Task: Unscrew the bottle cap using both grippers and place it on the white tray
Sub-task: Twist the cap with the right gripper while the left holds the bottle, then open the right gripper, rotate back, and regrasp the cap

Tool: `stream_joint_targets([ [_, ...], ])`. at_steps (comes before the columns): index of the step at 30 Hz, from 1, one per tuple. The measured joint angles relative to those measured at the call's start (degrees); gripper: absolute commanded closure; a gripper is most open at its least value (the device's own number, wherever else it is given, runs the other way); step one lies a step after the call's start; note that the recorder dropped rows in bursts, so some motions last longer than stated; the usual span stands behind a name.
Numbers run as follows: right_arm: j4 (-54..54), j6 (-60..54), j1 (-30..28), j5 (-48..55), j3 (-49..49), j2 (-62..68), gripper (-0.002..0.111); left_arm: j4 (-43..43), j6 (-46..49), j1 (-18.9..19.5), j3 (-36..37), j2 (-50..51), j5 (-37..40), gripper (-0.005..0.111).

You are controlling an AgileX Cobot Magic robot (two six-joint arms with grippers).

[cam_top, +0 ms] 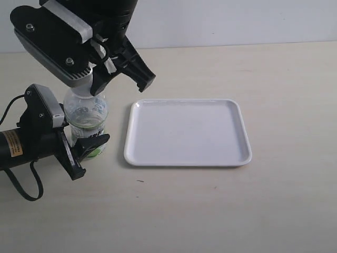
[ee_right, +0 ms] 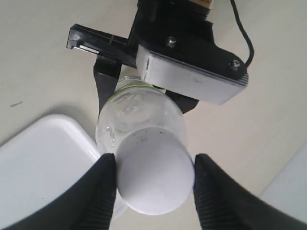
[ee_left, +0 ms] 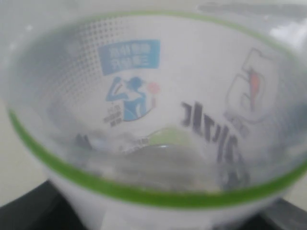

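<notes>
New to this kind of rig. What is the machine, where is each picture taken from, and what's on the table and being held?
It is a robot with two arms, each ending in a two-fingered hand. One picture looks at the scene from outside; the other two come from cameras on each wrist. On the pale table are a small clear bottle and an empty white tray. The left hand clamps the bottle's body; the right hand, from above, grips its white cap.

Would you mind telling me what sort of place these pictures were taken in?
Probably a robotics test bench: a pale tabletop before a plain wall, the left pincer gripping a small bottle while the right pincer holds the bottle cap, and a lone white tray beside them.
</notes>
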Motion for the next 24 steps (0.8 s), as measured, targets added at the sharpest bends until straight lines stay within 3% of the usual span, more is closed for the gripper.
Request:
stream_joint_targets([
  [8, 0.1, -4.9, 0.0, -1.6, 0.0, 0.0, 0.108, -0.1, -1.2, 0.0, 0.0, 0.0, 0.0, 0.107],
  [11, 0.1, -5.6, 0.0, -1.7, 0.0, 0.0, 0.103, -0.1, -1.3, 0.0, 0.0, 0.0, 0.0, 0.107],
  [15, 0.1, -5.5, 0.0, -1.9, 0.0, 0.0, 0.085, -0.2, -1.5, 0.0, 0.0, 0.0, 0.0, 0.107],
  [22, 0.1, -3.3, 0.0, -2.1, 0.0, 0.0, 0.038, -0.2, -1.6, 0.0, 0.0, 0.0, 0.0, 0.107],
  [24, 0.1, -0.7, 0.0, -2.5, 0.0, 0.0, 0.032, -0.2, -1.6, 0.0, 0.0, 0.0, 0.0, 0.107],
])
